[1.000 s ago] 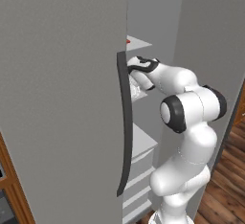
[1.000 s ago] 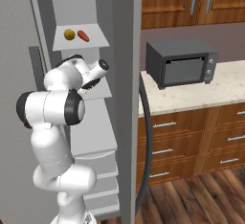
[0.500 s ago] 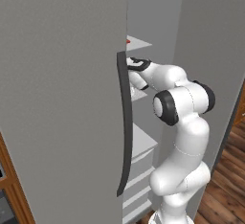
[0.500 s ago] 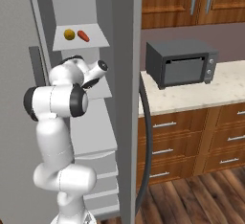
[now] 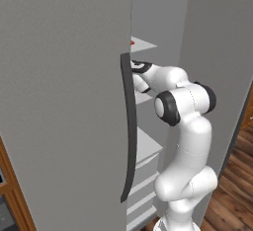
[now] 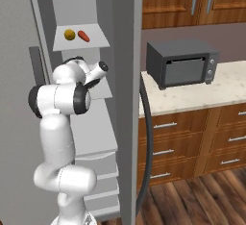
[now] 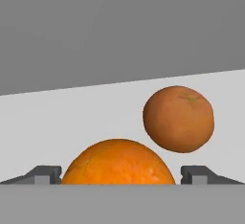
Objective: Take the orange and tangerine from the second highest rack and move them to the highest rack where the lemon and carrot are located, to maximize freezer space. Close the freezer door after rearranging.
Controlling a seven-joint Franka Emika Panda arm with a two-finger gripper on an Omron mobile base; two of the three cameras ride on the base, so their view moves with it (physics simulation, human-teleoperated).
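Between the spread-apart gripper [image 7: 119, 174] fingertips sits a bright round orange [image 7: 118, 162], duller tangerine [image 7: 178, 118] beyond.

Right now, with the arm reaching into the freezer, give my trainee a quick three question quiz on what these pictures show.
1. True or false: the lemon and the carrot lie on the highest rack.
2. In the hand view, which fruit sits between the fingertips: A, the brighter orange; B, the duller tangerine?
3. Fill in: the jaws of the gripper stand ____, one fingertip on each side of the fruit.

Key: 1 true; 2 A; 3 open.
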